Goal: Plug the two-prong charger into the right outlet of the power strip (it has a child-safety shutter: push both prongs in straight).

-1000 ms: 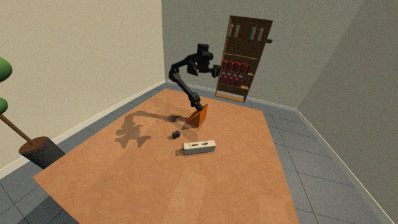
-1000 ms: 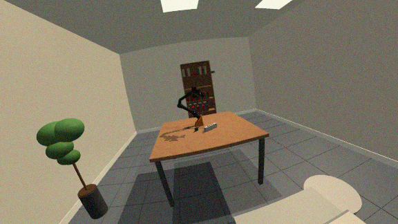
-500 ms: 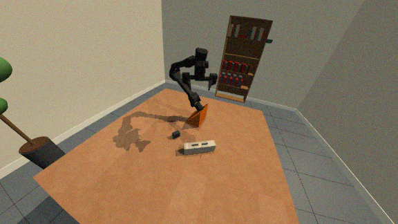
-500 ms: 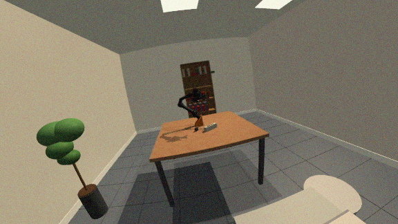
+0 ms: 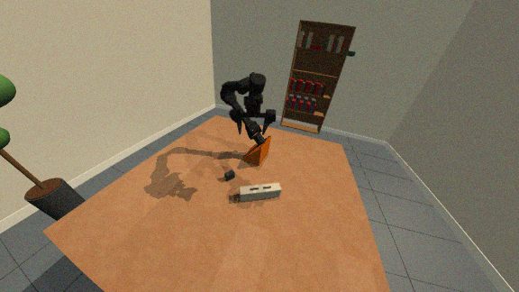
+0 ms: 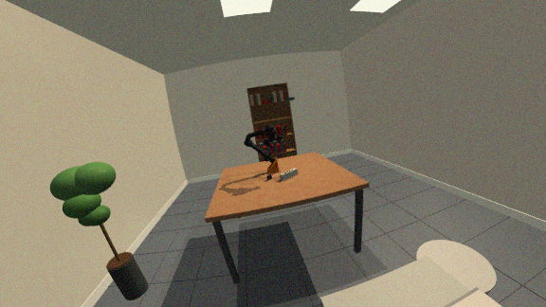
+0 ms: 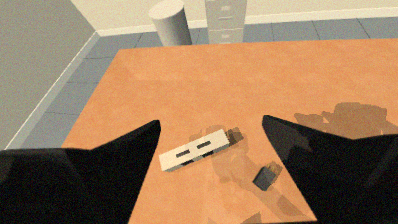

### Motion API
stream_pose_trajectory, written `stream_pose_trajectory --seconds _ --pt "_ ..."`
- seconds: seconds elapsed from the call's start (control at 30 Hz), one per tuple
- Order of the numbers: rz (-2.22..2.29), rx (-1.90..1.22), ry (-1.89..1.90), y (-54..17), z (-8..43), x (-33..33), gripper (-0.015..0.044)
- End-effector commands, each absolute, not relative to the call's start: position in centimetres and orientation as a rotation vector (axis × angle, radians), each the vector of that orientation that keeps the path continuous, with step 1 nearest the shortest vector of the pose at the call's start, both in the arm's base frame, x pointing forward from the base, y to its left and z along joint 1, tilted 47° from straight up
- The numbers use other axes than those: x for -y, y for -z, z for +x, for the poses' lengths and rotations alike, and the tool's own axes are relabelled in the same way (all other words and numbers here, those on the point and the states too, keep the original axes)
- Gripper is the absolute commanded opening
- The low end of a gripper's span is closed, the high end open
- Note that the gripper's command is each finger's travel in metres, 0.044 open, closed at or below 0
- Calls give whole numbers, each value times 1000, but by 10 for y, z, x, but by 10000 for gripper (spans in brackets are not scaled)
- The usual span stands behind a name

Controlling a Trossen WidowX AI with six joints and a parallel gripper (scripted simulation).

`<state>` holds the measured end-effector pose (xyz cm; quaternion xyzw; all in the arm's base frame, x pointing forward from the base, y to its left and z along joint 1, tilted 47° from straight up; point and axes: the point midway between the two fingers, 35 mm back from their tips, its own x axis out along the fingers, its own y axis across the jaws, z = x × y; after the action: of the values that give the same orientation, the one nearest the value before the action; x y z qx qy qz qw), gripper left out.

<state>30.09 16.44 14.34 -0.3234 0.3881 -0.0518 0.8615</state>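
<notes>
The charger (image 5: pixel 230 175) (image 6: pixel 269 176) (image 7: pixel 266 177) is a small dark block lying on the table. Its prongs cannot be made out. The power strip (image 5: pixel 259 193) (image 6: pixel 288 174) (image 7: pixel 193 149) is a long white block with two dark slotted outlets on top, lying near the charger. My gripper (image 5: pixel 252 132) (image 7: pixel 211 122) is open and empty, raised above the table. In the wrist view its fingers stand wide apart, the strip shows between them, and the charger shows close beside the finger on the right side of the picture.
An orange wedge-shaped block (image 5: pixel 259 154) (image 6: pixel 273 167) stands at the foot of the arm, behind the charger and strip. The wooden table (image 5: pixel 315 180) (image 6: pixel 327 175) (image 7: pixel 175 90) bears them, with arm shadows across it. Beyond its far edge in the wrist view are a round bin (image 7: pixel 172 25) and a cabinet (image 7: pixel 225 22).
</notes>
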Motion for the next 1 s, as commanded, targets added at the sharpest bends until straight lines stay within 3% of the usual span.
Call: stream_pose_trajectory --seconds 0.0,0.97 --pt "-645 -870 179 -133 307 -145 440" --pt "-398 -1142 608 -88 315 -25 440"
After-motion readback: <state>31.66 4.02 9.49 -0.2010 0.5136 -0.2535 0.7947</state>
